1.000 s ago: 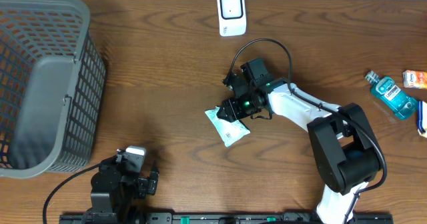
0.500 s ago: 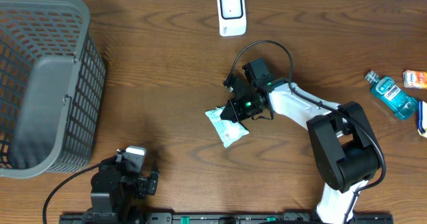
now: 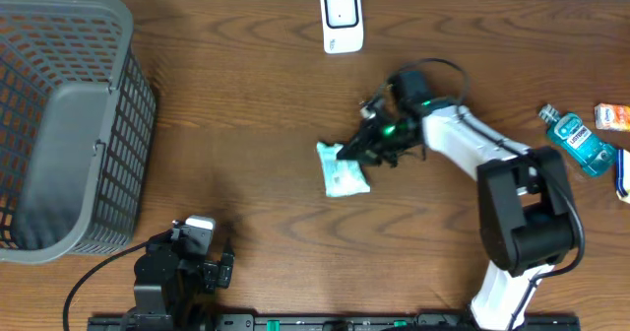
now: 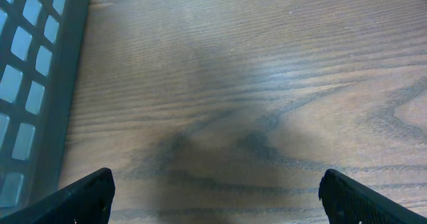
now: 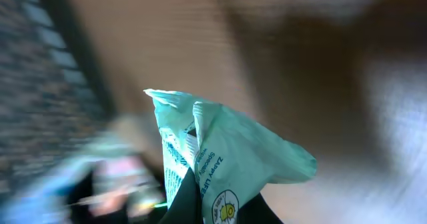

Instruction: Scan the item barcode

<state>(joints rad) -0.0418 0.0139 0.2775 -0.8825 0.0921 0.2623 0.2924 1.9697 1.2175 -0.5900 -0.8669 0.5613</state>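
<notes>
Since a second ago the right claw has swung rightward, taking the pale green pouch with it. It is clamped on the pouch's edge, and the pouch extends just left of it. Its fingers are cut off in the blurred wrist view. The left claw gapes empty, with only its tips showing.

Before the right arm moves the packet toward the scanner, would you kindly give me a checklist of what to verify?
1. Right gripper shut on the pale green plastic packet: ok.
2. Barcode side located: cannot tell; the right wrist view shows print on the packet, but it is blurred.
3. Way to the white scanner at the far edge free: ok, only bare wooden table lies between.
4. Left gripper out of the way: ok, open over bare wood beside the grey mesh basket.
5. Blue mouthwash bottle clear of the right arm: ok, it lies apart.
</notes>
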